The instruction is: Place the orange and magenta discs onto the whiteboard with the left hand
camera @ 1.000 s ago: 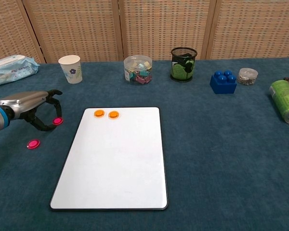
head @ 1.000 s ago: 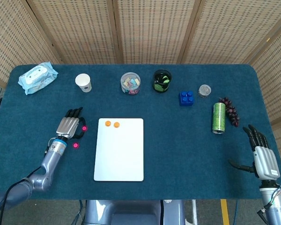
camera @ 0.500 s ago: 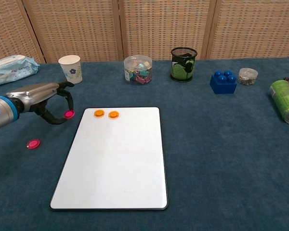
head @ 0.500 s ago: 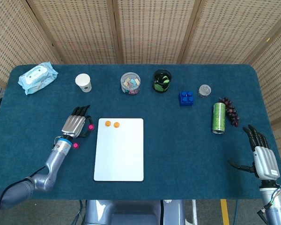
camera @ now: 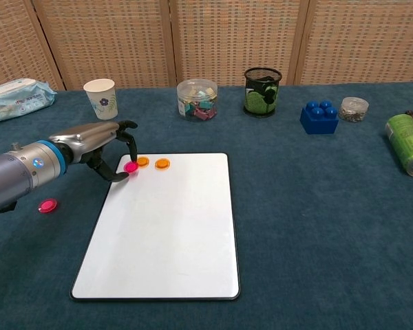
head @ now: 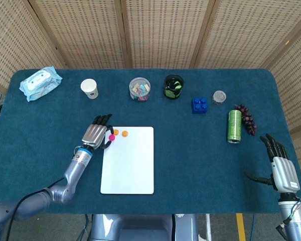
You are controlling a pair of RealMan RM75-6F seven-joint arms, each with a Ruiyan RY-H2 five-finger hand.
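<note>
My left hand (head: 96, 134) (camera: 102, 147) pinches a magenta disc (head: 111, 136) (camera: 130, 166) over the top left corner of the whiteboard (head: 128, 165) (camera: 166, 234). Whether the disc touches the board I cannot tell. Two orange discs (head: 116, 132) (head: 125, 133) lie side by side on the board's top edge, just right of the held disc; the chest view shows these orange discs (camera: 142, 161) (camera: 162, 163) too. A second magenta disc (camera: 48, 205) lies on the blue cloth left of the board, hidden by my arm in the head view. My right hand (head: 281, 168) hovers above the table's right edge, fingers apart, empty.
Along the back stand a wipes pack (head: 40, 82), a paper cup (head: 90, 88), a clear jar of clips (head: 139, 89), a black mesh cup (head: 173, 87), a blue brick (head: 199, 105) and a small jar (head: 219, 96). A green can (head: 234, 126) lies beside grapes (head: 248, 118) at the right.
My left hand has carried the magenta disc rightward from the cloth to the whiteboard's top left corner. The other magenta disc and the right hand have stayed put.
</note>
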